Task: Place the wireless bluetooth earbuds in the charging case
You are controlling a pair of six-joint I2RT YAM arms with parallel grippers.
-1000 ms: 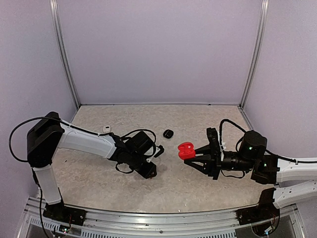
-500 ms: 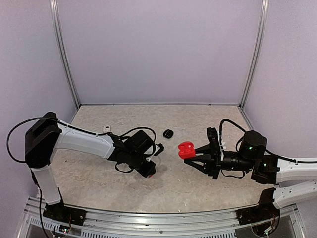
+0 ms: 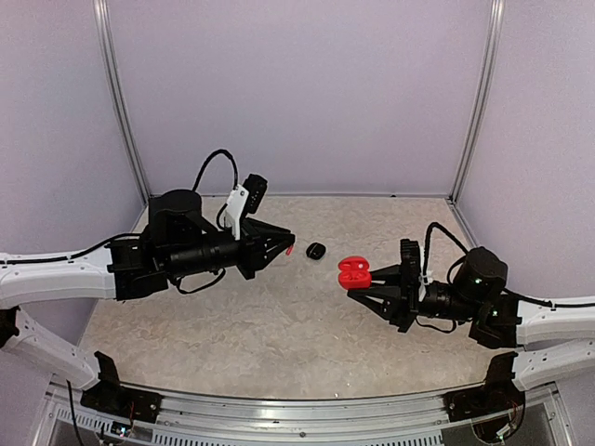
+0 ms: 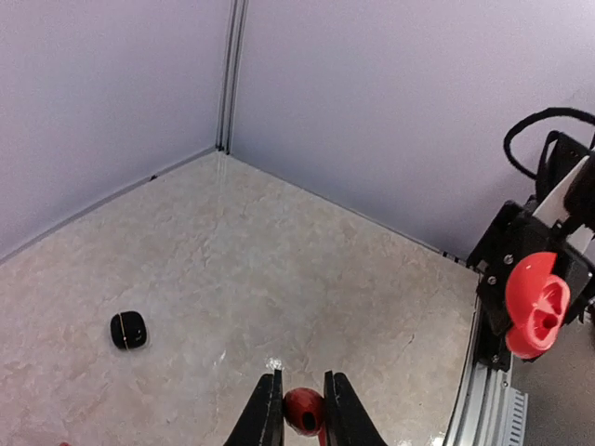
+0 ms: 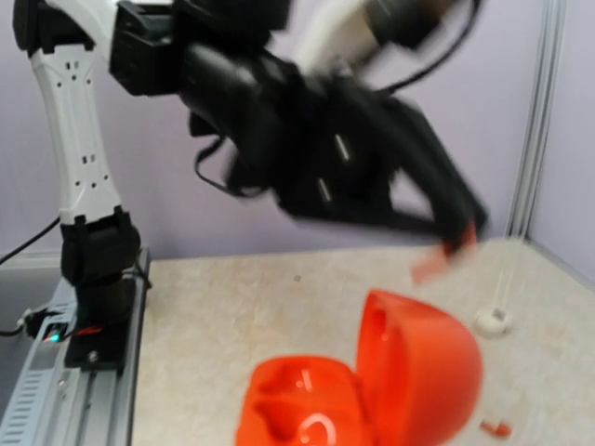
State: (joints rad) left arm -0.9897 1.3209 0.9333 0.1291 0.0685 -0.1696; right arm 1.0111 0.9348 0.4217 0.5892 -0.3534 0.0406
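Lilac-walled booth (image 3: 297, 93), beige marbled tabletop (image 3: 279, 325), both pieces in air.
Left gripper (image 3: 286, 248) clamped on small red plastic earbud (image 4: 302, 409), right gripper (image 3: 358, 286) clamped on open red pebble-shaped charging case (image 5: 372, 390), well apart. Risk: slipping from thin pinch, or crooked entry into socket.

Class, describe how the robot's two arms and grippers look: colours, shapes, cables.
White shells on the left arm and right arm, black joints. The left gripper and right gripper are black, tapering. Black cables loop above both wrists.
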